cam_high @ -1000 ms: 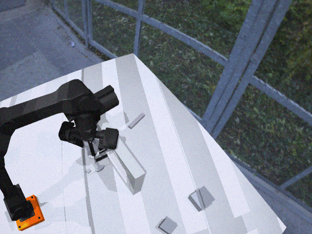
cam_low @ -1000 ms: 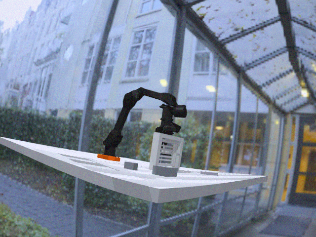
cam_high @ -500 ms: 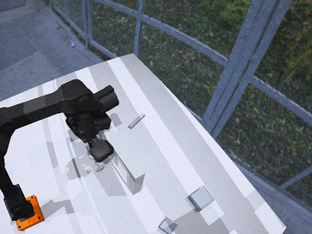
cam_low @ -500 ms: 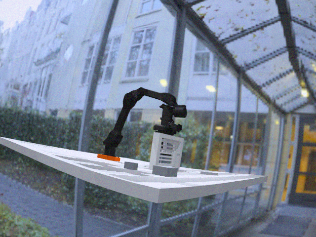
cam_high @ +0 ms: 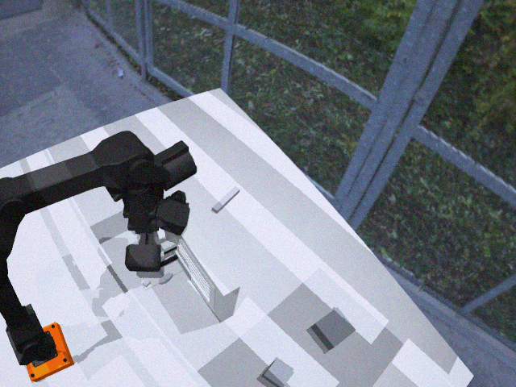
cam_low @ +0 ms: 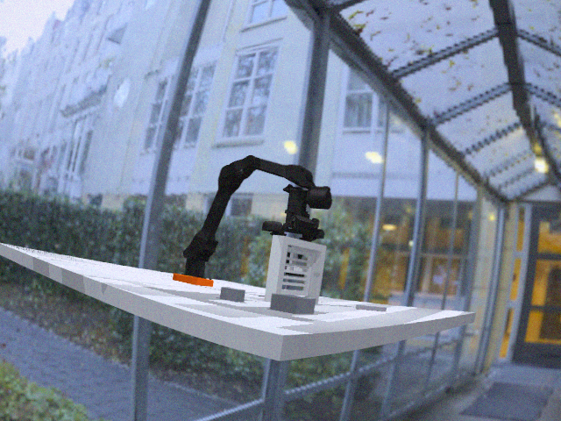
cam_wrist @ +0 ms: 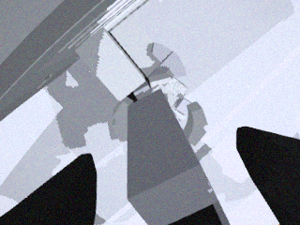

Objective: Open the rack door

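Apparently, open pincer [cam_wrist: 167, 150] above white table [cam_high: 258, 233] [cam_low: 253, 331].

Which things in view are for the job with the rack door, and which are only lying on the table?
For the job:
- rack
- handle
- gripper

Only lying about:
- big block
- small block
- flat bar

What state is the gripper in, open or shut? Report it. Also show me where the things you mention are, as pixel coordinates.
Open: the gripper's [cam_high: 158, 235] [cam_low: 294, 230] [cam_wrist: 166, 145] black fingers [cam_high: 143, 257] [cam_low: 273, 225] stand wide apart in the wrist view.
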`<state>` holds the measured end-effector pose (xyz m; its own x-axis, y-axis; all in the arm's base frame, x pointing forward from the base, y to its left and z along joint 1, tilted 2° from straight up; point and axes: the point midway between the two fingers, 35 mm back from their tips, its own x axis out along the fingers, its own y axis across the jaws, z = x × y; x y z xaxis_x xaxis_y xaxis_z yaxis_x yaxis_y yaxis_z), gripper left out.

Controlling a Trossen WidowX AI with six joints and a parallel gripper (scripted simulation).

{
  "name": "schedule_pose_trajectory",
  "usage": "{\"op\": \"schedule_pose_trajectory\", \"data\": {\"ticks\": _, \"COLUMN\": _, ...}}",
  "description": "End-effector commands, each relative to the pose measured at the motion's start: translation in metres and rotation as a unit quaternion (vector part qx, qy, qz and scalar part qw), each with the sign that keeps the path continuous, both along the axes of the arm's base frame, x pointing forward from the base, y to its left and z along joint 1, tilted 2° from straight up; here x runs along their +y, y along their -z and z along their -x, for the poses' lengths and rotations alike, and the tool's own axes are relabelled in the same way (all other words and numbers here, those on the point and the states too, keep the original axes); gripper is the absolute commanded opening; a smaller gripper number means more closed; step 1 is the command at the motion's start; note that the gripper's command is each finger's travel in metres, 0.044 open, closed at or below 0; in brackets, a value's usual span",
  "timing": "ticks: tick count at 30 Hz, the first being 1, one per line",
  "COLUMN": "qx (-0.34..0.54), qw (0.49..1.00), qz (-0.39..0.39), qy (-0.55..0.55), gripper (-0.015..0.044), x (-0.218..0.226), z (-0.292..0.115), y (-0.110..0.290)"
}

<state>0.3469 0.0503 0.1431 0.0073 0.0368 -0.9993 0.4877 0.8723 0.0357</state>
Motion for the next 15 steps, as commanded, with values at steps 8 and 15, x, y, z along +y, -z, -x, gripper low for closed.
{"op": "schedule_pose_trajectory", "data": {"ticks": 8, "qx": 0.015, "qw": 0.939, "qz": 0.001, "qy": 0.343, "gripper": 0.0296, "x": -0.0007, "z": 0.0002, "y": 0.0027}}
{"op": "schedule_pose_trajectory", "data": {"ticks": 15, "qx": 0.020, "qw": 0.866, "qz": 0.000, "qy": 0.500, "gripper": 0.0296, "x": -0.0007, "z": 0.0002, "y": 0.0027}}
